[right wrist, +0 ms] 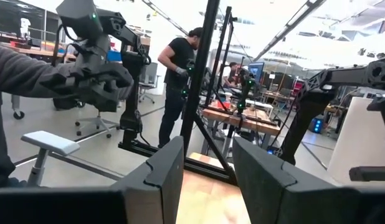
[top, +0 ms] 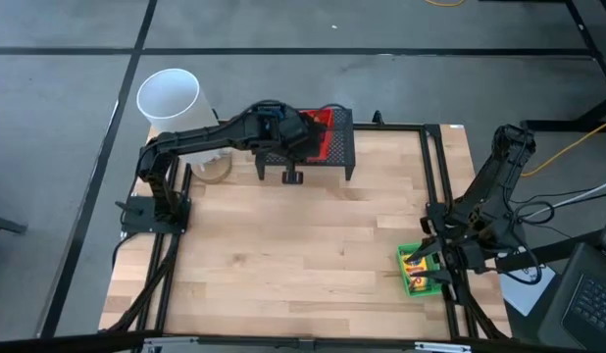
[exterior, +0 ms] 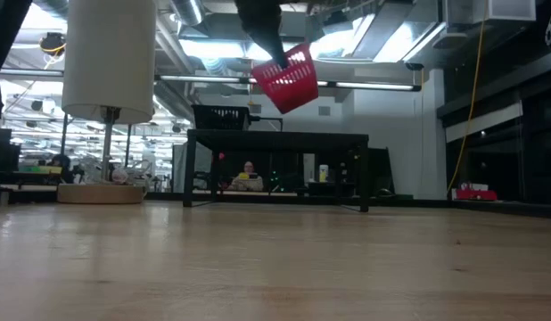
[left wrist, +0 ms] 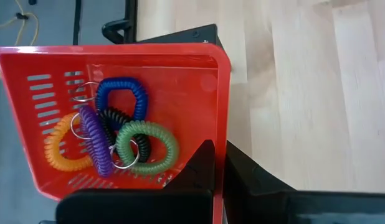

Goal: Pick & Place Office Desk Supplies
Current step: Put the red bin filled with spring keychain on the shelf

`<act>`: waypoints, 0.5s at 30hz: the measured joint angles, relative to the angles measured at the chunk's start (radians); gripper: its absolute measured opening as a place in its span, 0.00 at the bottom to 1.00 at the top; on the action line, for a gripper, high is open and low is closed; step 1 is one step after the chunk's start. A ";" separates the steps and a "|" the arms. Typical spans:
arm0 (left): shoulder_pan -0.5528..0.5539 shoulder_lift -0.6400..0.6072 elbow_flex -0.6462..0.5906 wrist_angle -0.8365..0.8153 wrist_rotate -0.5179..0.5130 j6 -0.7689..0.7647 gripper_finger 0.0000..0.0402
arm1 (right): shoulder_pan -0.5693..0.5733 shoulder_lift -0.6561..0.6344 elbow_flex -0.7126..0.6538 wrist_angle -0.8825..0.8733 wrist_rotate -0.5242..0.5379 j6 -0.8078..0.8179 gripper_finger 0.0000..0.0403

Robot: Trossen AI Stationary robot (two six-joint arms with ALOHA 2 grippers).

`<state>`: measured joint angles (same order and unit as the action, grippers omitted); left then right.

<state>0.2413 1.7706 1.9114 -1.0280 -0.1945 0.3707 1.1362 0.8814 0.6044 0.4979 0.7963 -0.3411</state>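
Note:
A red mesh basket [left wrist: 118, 124] holds several coiled loops: blue [left wrist: 122, 93], purple [left wrist: 96, 140], orange [left wrist: 61, 149], green [left wrist: 146, 146] and black. My left gripper [left wrist: 222, 174] is shut on its wall. In the low view the basket [exterior: 289, 78] hangs tilted in the air above the wide black mesh stand [exterior: 275, 138]. In the high view the basket [top: 332, 126] sits over the stand's [top: 344, 157] top at the table's far edge. My right gripper [right wrist: 208, 174] is open and touches nothing, beside a green basket [top: 406, 257] holding yellow crayon boxes [top: 418, 275] near the table's right edge. My left gripper pinches one side wall of the red basket at its rim [left wrist: 222, 134], with one finger [left wrist: 202, 165] inside the basket and the other finger [left wrist: 248, 177] outside. It comes from above. The basket is lifted clear and hangs tilted below the fingers [exterior: 268, 40].
A big white cylinder [top: 169, 95] on a stand with a round base [exterior: 102, 192] is at the table's far left corner. A black frame [top: 435, 196] runs along the table's sides. Bare wooden table [top: 303, 255] lies between the arms. People are in the room beyond.

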 joint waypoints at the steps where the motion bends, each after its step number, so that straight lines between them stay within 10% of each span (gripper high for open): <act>1: 0.008 0.000 0.000 -0.001 0.002 -0.003 0.01 | 0.000 -0.001 0.000 0.000 0.000 -0.005 0.34; 15: 0.072 0.017 0.001 0.003 0.003 0.012 0.01 | 0.000 -0.001 0.000 0.003 -0.005 -0.007 0.34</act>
<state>0.3133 1.7878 1.9121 -1.0245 -0.1913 0.3828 1.1362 0.8806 0.6044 0.5007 0.7918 -0.3477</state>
